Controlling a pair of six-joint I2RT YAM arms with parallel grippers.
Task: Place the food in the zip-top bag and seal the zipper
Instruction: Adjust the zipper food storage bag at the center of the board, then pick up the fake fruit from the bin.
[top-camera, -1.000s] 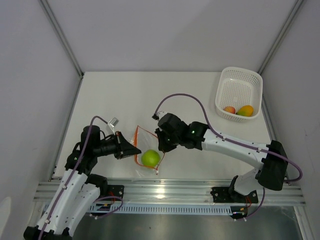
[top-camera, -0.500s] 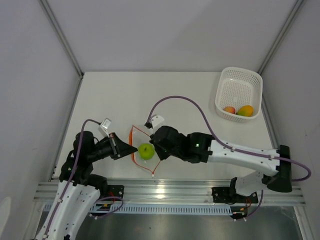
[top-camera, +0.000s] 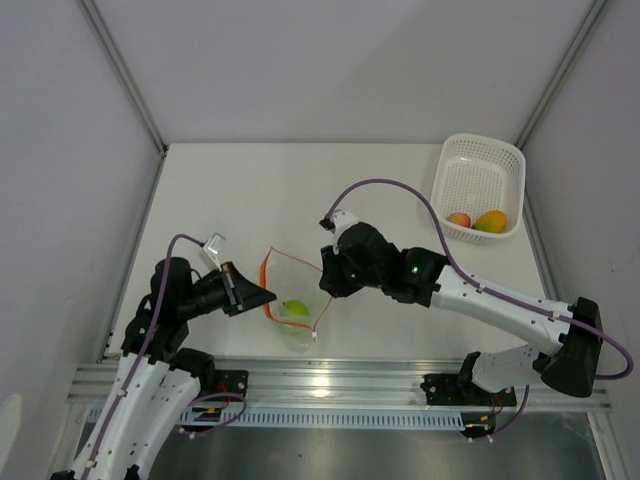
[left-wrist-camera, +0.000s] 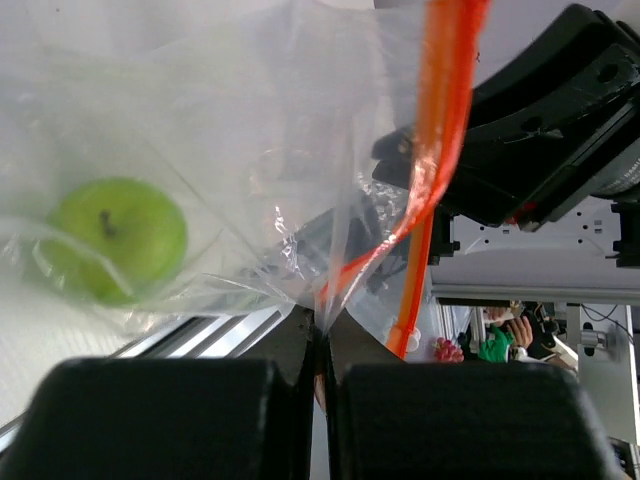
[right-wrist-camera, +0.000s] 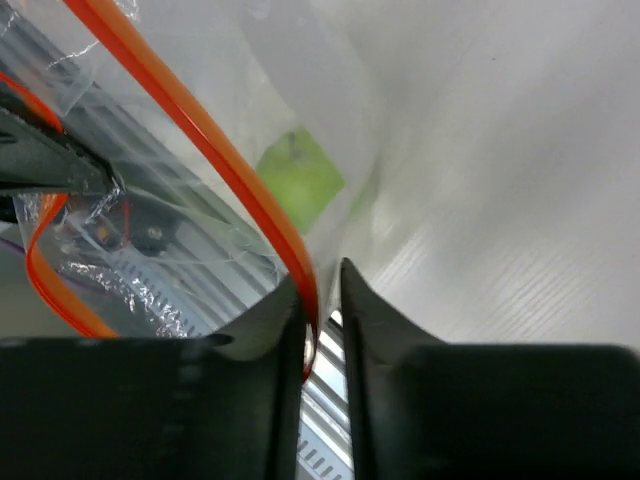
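- Top view alone: basket (top-camera: 478, 186), white and perforated, at the far right of the worktop (top-camera: 240, 190), well apart from the bag. Contents: red-orange piece (top-camera: 459, 219) to the left and yellow-orange piece (top-camera: 490, 221) to the right, side by side against the near wall.
- Top view also: bag (top-camera: 300, 285), clear and crinkled, at the near middle of the worktop, spanned between the left gripper (top-camera: 262, 297) and the right gripper (top-camera: 326, 288).
- Left wrist view alone: left jaws clenched on a fold of the clear film at the middle of the mouth's left lip, with no gap between them. The dark body of the right gripper stands just behind the bag.
- Right wrist view alone: right jaws released a little. The strip passes between them and lies against one finger, with a gap showing on its other side.
- Zipper (left-wrist-camera: 445, 100): thin red-orange strip. Its long axis runs roughly far to near between the two grippers. The mouth is agape, with its two lips bowed apart.
- Bag contents: green ball (left-wrist-camera: 118, 238), one item, low in the bag on its near side, between the two grippers. Its stalk dimple faces the left wrist camera.
- Whether the bag's bottom rests on the worktop cannot be told.
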